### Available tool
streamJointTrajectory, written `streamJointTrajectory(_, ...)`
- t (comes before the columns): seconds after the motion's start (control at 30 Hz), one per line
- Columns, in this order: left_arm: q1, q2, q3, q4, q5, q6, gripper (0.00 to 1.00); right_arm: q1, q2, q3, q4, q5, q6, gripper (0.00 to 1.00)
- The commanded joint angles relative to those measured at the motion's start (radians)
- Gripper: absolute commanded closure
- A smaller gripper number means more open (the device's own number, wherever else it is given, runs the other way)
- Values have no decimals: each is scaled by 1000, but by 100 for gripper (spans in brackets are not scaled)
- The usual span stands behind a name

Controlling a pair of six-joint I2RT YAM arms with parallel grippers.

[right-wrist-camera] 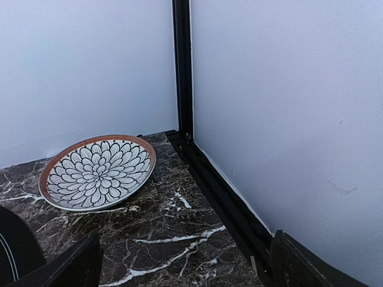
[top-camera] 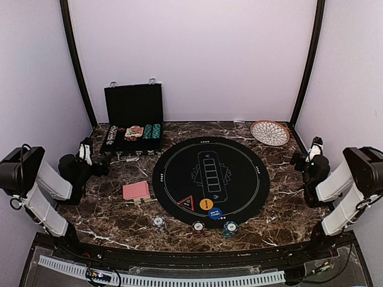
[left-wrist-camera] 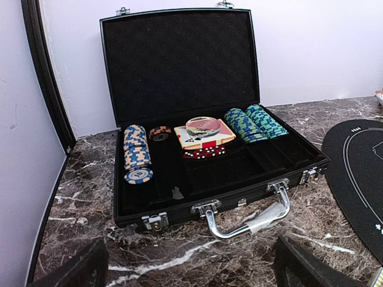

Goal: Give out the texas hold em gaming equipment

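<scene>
Though neither holds anything, I see the left gripper [left-wrist-camera: 191,272] and right gripper [right-wrist-camera: 185,269] spread wide apart. Red-backed playing cards [top-camera: 136,191] lie just left of the large round black mat [top-camera: 173,173]. A red triangle [top-camera: 186,202], orange disc [top-camera: 206,204] and blue disc [top-camera: 215,213] sit on its near part. Three small round striped chips [top-camera: 198,226], colours unclear from above, lie nearer.

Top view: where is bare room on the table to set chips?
Bare marble: right of the black mat, nearer than the patterned plate; also between the case and the red cards. Crowded: the near edge, three chips by the marker discs.
</scene>
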Motion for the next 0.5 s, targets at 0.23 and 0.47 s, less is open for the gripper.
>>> streamJointTrajectory(0.23,4,-97,152,-295,-4,-10,1,-2,-7,8,25,-6,9,2)
streamJointTrajectory(0.47,3,-145,378,-763,25,16,1,36,-81,28,-43,63,-15,1)
